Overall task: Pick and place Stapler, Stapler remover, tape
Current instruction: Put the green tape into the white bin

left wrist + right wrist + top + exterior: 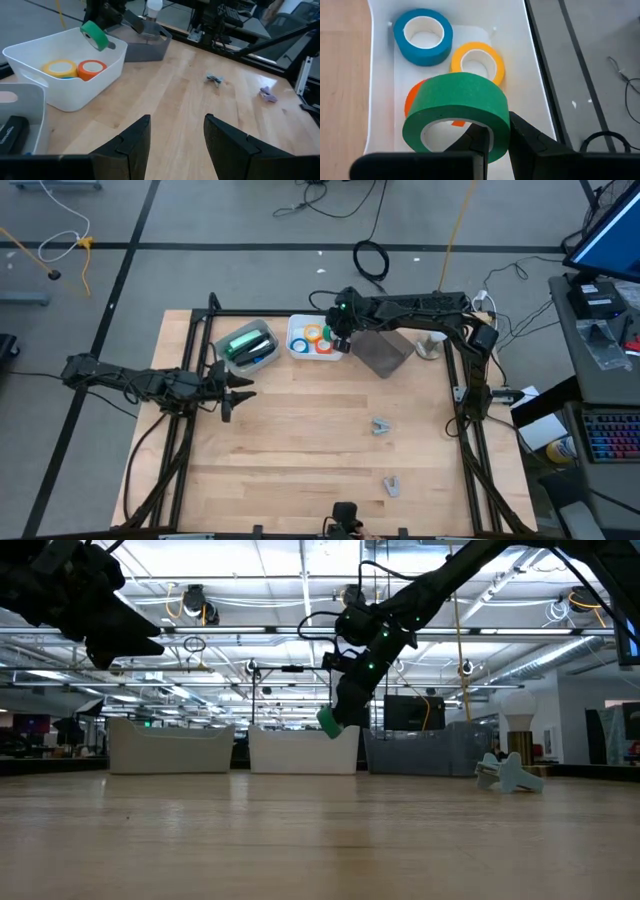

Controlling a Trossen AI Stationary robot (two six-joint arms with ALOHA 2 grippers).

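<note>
Table (300, 450): pale wooden top; your two stray pieces, the small grey clip-like tools (381, 425) and (392, 485), lie well apart from the bins. I cannot tell which of them is the remover.
Grey bin (382, 352): dark grey open tray beside the white bin. Swing wide on the retreat and your right arm could clip it.
White bin (535, 75): white plastic tub already holding the blue tape ring (423, 36), the yellow tape ring (477, 61) and the orange tape ring (412, 100).
Left tub (247, 345): pale tub with a green-and-black tool inside, probably the stapler.
Right gripper (501, 140): nearly closed, pinching the wall of the green tape ring (457, 112), one finger through its open centre, hanging above the white bin.
Risk, release: the ring is held on edge. Let go from this height and it may land on the orange or yellow ring, roll, or hop the rim.
Risk, snag: the inner finger may drag the ring out as you lift.
Left gripper (175, 145): fingers spread, empty, well above the table near the left tub.
</note>
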